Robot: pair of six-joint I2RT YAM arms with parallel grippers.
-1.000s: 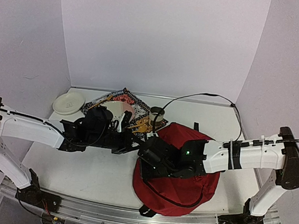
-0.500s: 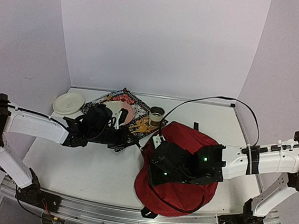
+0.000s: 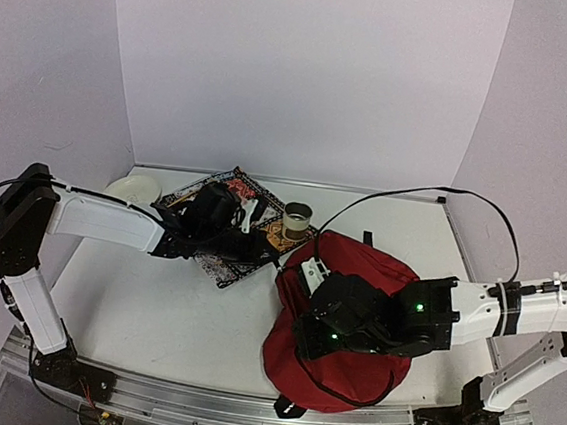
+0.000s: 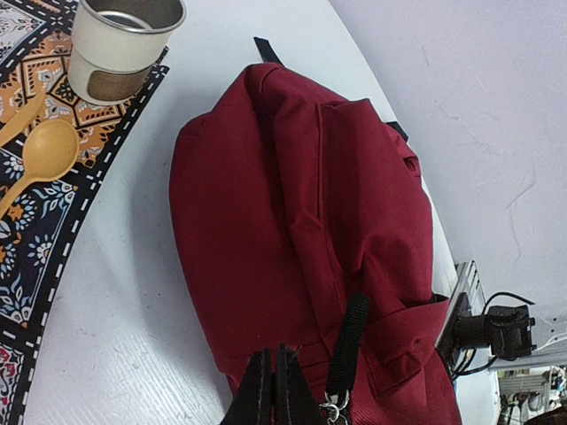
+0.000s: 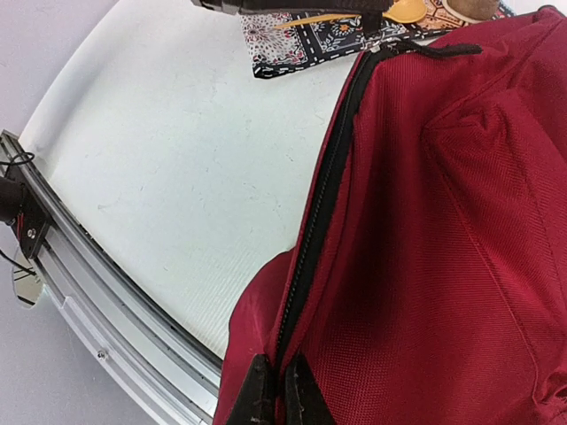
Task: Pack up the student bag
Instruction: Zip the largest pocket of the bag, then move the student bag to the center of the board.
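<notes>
The student bag [image 3: 363, 270], dark red with black trim, lies at the right of the table and fills the left wrist view [image 4: 292, 195] and the right wrist view [image 5: 461, 221]. My left gripper [image 3: 265, 251] is at the bag's far left edge. Its fingers [image 4: 273, 367] are pressed together on the bag beside a black strap [image 4: 352, 341] with a metal ring. My right gripper [image 3: 304, 337] is on the bag's near left side. It [image 5: 275, 376] is shut on the black zipper line [image 5: 319, 212]; the slider is hidden.
A patterned cloth [image 3: 226, 269] lies left of the bag, with a metal cup [image 3: 297, 217] and a yellow spoon [image 4: 44, 155] on it. A white plate [image 3: 125, 187] sits at the far left. The metal rail [image 5: 89, 301] runs along the table's near edge.
My right gripper has moved to the right. My left gripper has moved farther back and right, staying at the bag's edge. The bag has shifted slightly right.
</notes>
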